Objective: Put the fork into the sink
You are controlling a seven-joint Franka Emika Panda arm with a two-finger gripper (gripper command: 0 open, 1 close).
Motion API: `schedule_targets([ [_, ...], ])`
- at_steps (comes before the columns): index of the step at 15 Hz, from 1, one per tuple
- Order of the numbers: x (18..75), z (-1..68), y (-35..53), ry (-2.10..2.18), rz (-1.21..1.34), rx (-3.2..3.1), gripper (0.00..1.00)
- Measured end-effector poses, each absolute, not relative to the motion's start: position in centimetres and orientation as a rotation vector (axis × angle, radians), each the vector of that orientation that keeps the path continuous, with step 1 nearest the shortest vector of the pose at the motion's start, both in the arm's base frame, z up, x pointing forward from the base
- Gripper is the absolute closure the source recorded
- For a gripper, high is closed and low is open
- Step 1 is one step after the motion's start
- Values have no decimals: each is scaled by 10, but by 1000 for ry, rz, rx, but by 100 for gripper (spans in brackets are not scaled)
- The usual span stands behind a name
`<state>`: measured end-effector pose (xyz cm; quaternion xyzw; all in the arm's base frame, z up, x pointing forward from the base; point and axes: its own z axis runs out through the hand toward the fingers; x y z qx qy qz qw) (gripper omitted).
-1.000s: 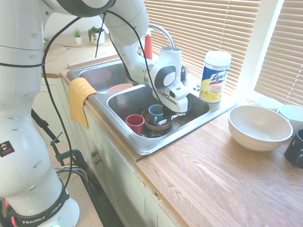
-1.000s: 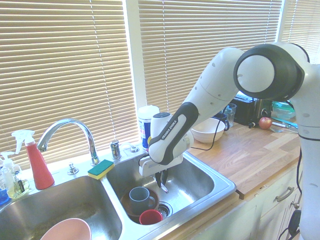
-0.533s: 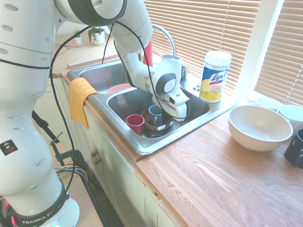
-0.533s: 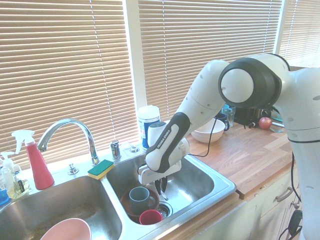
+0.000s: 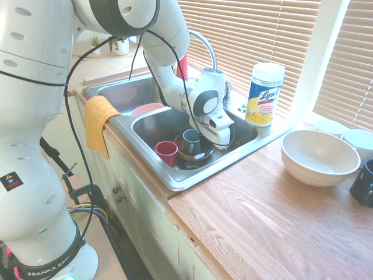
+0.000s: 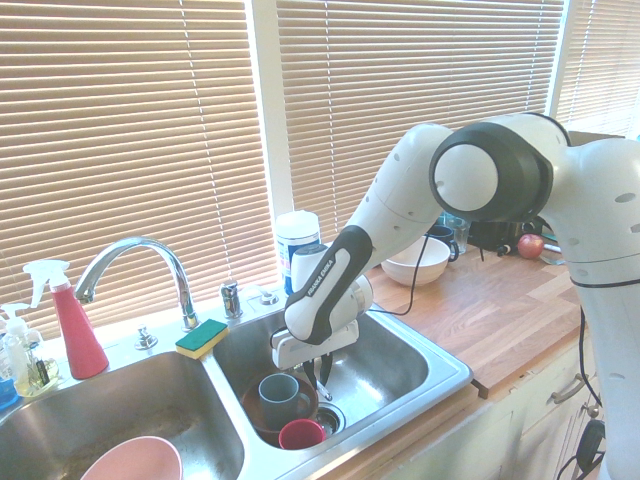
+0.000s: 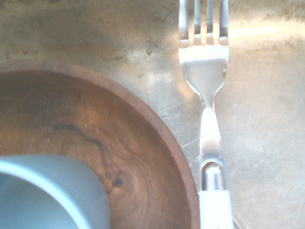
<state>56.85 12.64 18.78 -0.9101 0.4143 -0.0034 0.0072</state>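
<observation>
My gripper [image 6: 320, 372] hangs low inside the right basin of the steel sink [image 6: 440, 385], fingers pointing down and shut on the fork. In the wrist view the fork [image 7: 206, 81] shows its white handle and silver tines stretched over the basin floor, right beside the rim of a brown wooden bowl [image 7: 119, 157]. A blue-grey mug [image 6: 278, 395] stands in that bowl. In the first exterior view the gripper [image 5: 205, 149] sits just to the right of the mug [image 5: 191, 140], and part of the fork shows below the hand.
A red cup [image 5: 167, 153] stands in the basin in front of the bowl. A pink bowl [image 6: 130, 460] lies in the left basin. Tap [image 6: 135, 260], sponge [image 6: 202, 338], wipes canister [image 5: 265, 93], white bowl [image 5: 319, 156] and a yellow cloth [image 5: 99, 119] surround the sink.
The arm has lowered the gripper and fork deeper into the right basin, closer to the wooden bowl.
</observation>
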Motion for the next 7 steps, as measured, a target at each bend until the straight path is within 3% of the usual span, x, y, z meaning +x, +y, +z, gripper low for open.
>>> schedule_targets([
  [4,575,196,129,1291,-27,-2837,0],
  [7,582,247,135,1269,-84,-2802,0],
])
